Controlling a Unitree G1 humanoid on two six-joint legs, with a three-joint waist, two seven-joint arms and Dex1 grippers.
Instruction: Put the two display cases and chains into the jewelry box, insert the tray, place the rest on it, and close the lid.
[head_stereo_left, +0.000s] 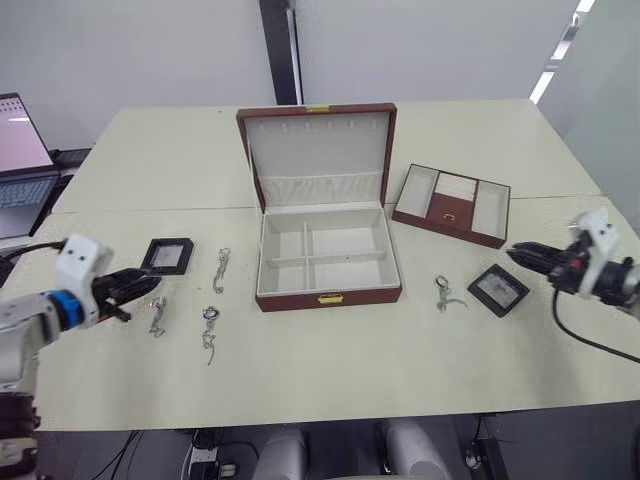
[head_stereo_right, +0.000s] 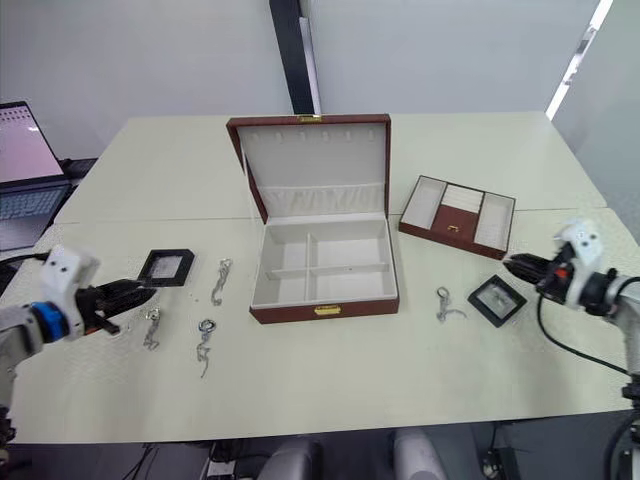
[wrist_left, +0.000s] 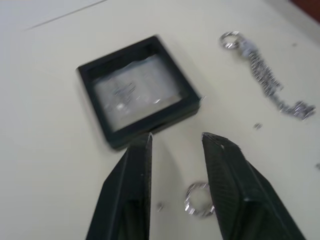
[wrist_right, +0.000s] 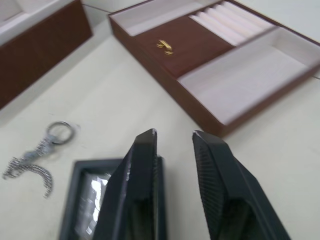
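The jewelry box (head_stereo_left: 290, 300) stands open mid-table with its lid (head_stereo_left: 318, 150) upright behind it. To its right lies the tray (head_stereo_left: 450, 229). One display case (head_stereo_left: 167, 255) rests at the left and another display case (head_stereo_left: 498, 289) at the right. Several chains lie loose: three left of the box, among them a chain (head_stereo_left: 221, 268) and a chain (head_stereo_left: 209, 332), and one chain (head_stereo_left: 445, 293) to the right. My left gripper (wrist_left: 177, 140) hovers open just short of the left case, over a chain ring (wrist_left: 198, 199). My right gripper (wrist_right: 175, 135) is open above the right case's edge (wrist_right: 90, 200).
A laptop (head_stereo_left: 20, 165) sits at the far left beyond the table (head_stereo_left: 350, 370). A seam crosses the tabletop behind the box. A black cable (head_stereo_left: 590, 340) trails from my right wrist near the table's right edge.
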